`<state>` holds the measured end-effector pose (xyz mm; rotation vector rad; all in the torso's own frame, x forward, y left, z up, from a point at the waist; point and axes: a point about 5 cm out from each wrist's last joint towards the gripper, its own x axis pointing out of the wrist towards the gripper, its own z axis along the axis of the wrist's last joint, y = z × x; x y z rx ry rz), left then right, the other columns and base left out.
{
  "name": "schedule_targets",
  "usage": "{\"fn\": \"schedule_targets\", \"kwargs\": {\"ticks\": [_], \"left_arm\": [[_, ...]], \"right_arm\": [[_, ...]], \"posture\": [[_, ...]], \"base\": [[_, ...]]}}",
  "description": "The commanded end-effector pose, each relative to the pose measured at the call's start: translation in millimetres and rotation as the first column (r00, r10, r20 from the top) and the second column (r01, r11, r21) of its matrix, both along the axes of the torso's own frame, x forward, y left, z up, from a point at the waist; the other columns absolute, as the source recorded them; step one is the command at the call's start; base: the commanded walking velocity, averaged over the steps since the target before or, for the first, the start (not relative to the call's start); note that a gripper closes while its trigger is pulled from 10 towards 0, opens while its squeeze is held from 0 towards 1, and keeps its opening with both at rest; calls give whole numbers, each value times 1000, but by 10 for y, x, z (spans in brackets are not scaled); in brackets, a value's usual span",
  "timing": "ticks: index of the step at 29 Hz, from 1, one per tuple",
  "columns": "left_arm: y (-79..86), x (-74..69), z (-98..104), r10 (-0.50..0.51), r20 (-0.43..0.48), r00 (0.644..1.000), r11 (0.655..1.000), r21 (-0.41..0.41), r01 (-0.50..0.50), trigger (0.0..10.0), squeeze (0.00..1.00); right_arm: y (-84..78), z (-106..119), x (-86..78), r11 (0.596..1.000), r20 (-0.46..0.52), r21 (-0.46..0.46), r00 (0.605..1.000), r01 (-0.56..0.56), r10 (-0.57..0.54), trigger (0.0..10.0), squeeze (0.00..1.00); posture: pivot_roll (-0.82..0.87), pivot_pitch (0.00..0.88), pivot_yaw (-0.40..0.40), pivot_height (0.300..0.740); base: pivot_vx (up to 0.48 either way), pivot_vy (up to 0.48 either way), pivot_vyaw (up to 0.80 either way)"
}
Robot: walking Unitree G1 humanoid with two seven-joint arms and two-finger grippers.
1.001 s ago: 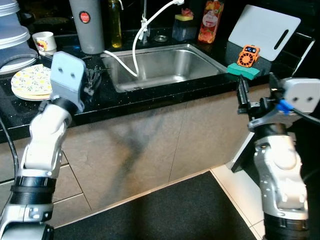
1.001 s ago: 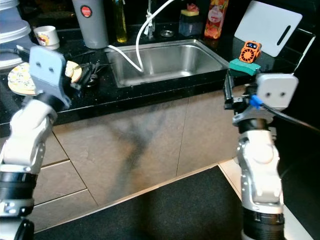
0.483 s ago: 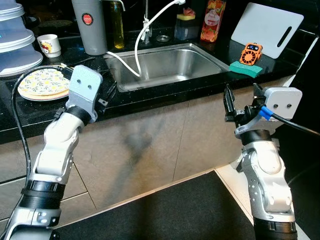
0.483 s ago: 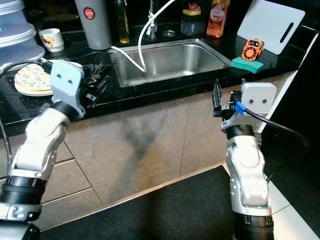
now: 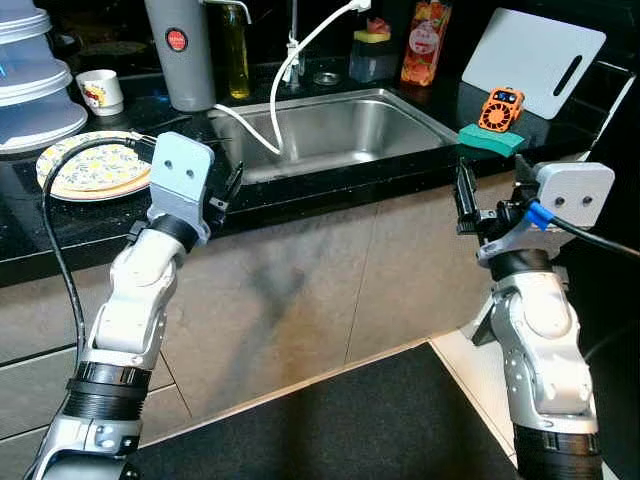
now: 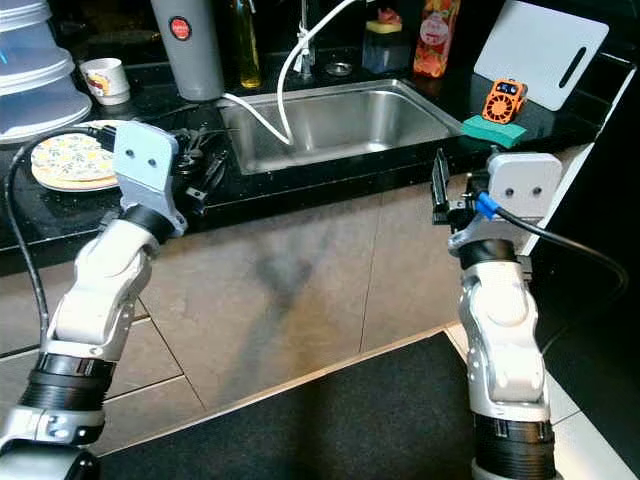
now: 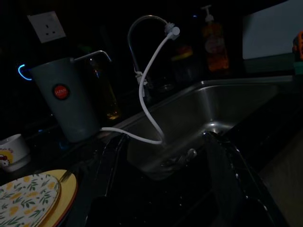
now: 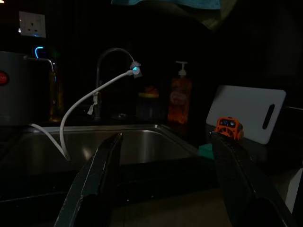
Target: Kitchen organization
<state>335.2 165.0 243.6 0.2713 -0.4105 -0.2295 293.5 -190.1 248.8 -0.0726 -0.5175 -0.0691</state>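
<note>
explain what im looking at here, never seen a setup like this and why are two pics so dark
This is a humanoid robot with two silver arms facing a black kitchen counter. The two bright pictures come from cameras in its head, looking down. The two dark ones come from cameras on its wrists, looking along each end effector's black fingers. The left end effector is at the counter edge; the right end effector is raised before the cabinet. Both are open and hold nothing. On the counter: a stainless steel sink, a yellow patterned plate, a white cutting board.

Spread, empty left tool before dim sink, white hose, plates.
</note>
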Motion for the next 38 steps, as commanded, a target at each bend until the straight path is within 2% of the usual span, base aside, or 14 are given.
{"fn": "schedule_targets", "kwargs": {"ticks": [1,13,38], "left_arm": [[-4,-10,36,4,24,1000,1000,-2,-4,10000,0],[-24,9,57,13,35,999,1000,-13,-12,10000,0],[-34,-12,39,13,40,999,1000,-11,-12,10000,0]], "right_arm": [[-18,18,6,1000,11,7,1000,7,-7,10000,0],[-38,11,5,1000,6,4,1000,11,-11,10000,0],[-40,-32,-19,1000,-3,2,1000,10,-10,10000,0]], "posture": [[20,0,10,740],[12,0,7,740],[11,0,6,740]], "base": [[251,0,0],[337,0,0],[480,0,0]]}}
